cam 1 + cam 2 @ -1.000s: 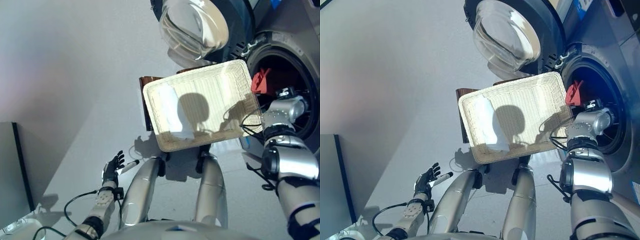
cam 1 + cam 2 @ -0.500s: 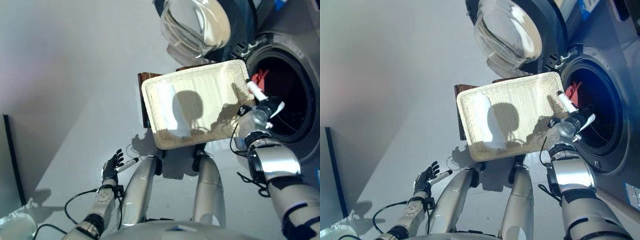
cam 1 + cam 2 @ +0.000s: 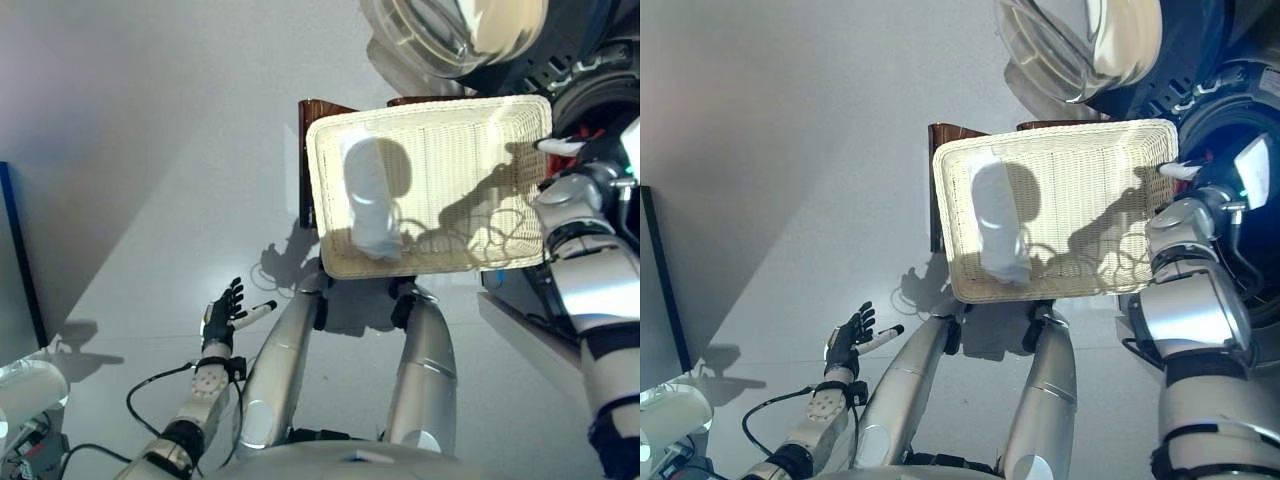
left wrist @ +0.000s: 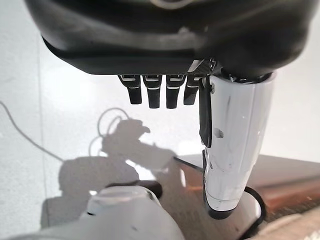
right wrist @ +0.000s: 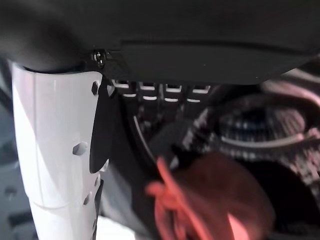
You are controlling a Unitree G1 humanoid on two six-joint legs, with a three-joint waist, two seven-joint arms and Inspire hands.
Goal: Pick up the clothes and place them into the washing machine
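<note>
**Basket next to the washer, red cloth in the drum**

Basket (image 3: pixel 440 190) first: a pale woven tray-style one sitting right of centre in the frame, on a dark brown stand (image 3: pixel 305 160) whose edge pokes out on its left side. One light, whitish piece of clothing (image 3: pixel 368 195) is lying in the left half of it; the rest of the weave is bare apart from shadows.

Upper right corner is the washing machine (image 3: pixel 1230 90), with its round glass door (image 3: pixel 455 30) swung open above the basket. Right hand (image 3: pixel 585 160) is up at the drum opening, just past the basket's right edge, white thumb cover pointing toward the basket. From its wrist view the fingers look straight and loose, nothing in them, and a red garment (image 5: pixel 200 200) sits just beyond them inside the dark drum.

Left hand (image 3: pixel 222 318) hangs low in the lower left of the frame over the grey floor (image 3: pixel 150 150), fingers relaxed, holding nothing.
</note>
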